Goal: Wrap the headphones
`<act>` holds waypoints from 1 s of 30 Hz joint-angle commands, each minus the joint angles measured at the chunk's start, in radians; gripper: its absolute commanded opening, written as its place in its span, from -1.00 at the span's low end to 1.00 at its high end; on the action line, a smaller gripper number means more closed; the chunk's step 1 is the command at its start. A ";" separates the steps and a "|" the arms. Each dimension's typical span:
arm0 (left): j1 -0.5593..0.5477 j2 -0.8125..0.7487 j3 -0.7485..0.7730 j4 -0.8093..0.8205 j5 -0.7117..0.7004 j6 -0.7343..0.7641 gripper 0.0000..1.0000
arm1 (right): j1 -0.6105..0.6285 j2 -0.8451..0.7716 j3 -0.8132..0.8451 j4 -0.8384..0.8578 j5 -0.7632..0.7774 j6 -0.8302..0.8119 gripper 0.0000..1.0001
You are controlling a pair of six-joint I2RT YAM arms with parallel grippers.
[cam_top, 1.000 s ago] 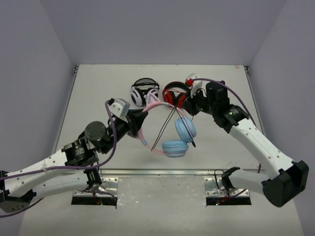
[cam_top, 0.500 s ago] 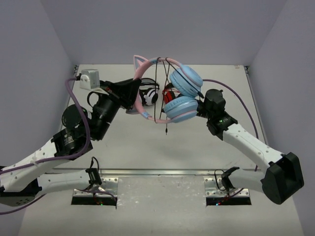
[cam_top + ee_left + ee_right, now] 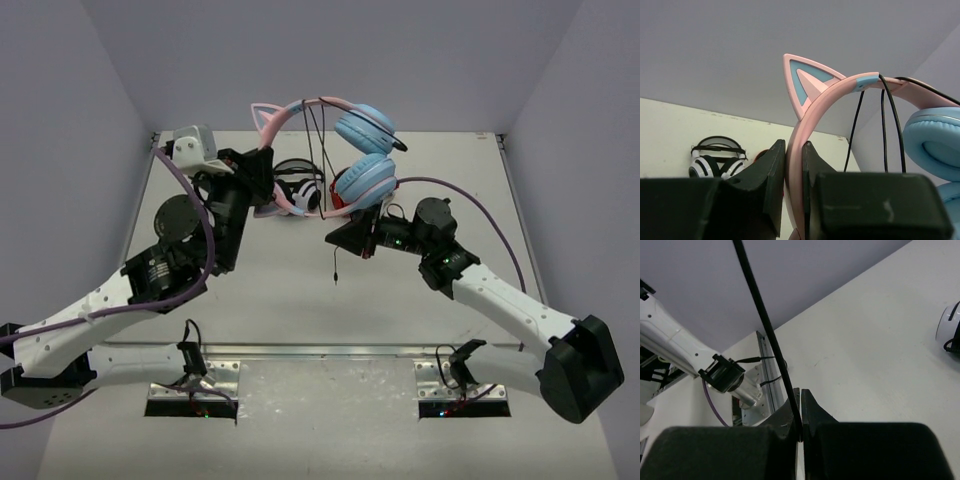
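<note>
1. Lifted since half a second ago, the headphones (image 3: 364, 130) now hang higher above the table (image 3: 250, 290), and the right end effector (image 3: 801, 405) has swung down and left, away from the ear cups
2. The left end effector (image 3: 794, 160) grasps the headphones by the pink headband, just below a cat ear
3. The right end effector is clenched on the black cable (image 3: 761, 315), drawing it taut from the headband
4. This looks like the set-up for another turn round the band; the plug end dangles unwrapped

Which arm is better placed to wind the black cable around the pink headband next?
Right, probably. The right fingers pinch the cable, which is draped over the headband; the left fingers are busy holding that headband up.
</note>
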State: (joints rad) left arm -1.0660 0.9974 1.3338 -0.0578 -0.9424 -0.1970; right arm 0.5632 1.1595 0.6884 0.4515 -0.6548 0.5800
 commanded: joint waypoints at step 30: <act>-0.003 -0.066 0.033 0.096 -0.253 0.027 -0.99 | -0.077 -0.288 -0.239 -0.108 0.557 0.023 -0.97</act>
State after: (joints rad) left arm -1.0748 0.9932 1.3338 -0.0944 -1.1587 -0.0628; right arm 0.5014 0.8597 0.4313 0.4374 -0.1379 0.6128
